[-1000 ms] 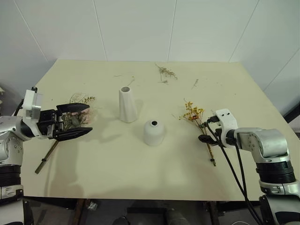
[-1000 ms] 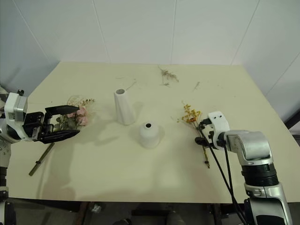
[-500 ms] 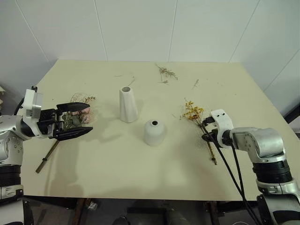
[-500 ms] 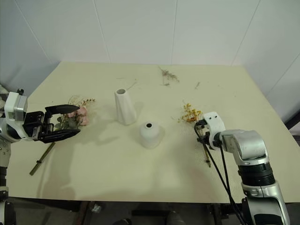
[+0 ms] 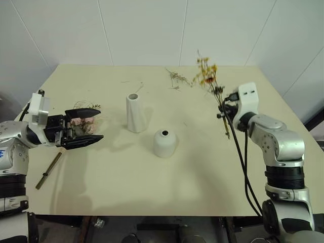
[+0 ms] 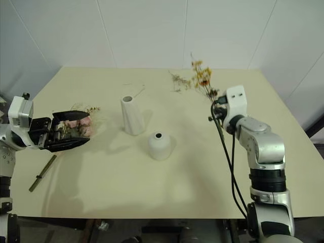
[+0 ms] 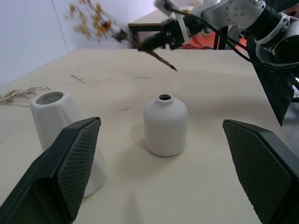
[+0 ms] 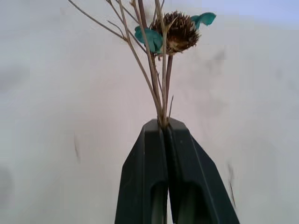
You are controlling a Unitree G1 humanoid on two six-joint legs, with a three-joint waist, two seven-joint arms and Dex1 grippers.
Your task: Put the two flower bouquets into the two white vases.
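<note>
Now | yellow bouquet (image 5: 206,76) stems pinched between right fingers (image 8: 163,154)

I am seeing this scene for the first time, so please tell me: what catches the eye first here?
First, the yellow bouquet, lifted clear of the table at its far right, its stems pinched in the shut right gripper. Next, the two white vases mid-table: the tall vase and the round vase just in front of it. On the left, the open left gripper hovers by the pink bouquet lying on the table.
</note>
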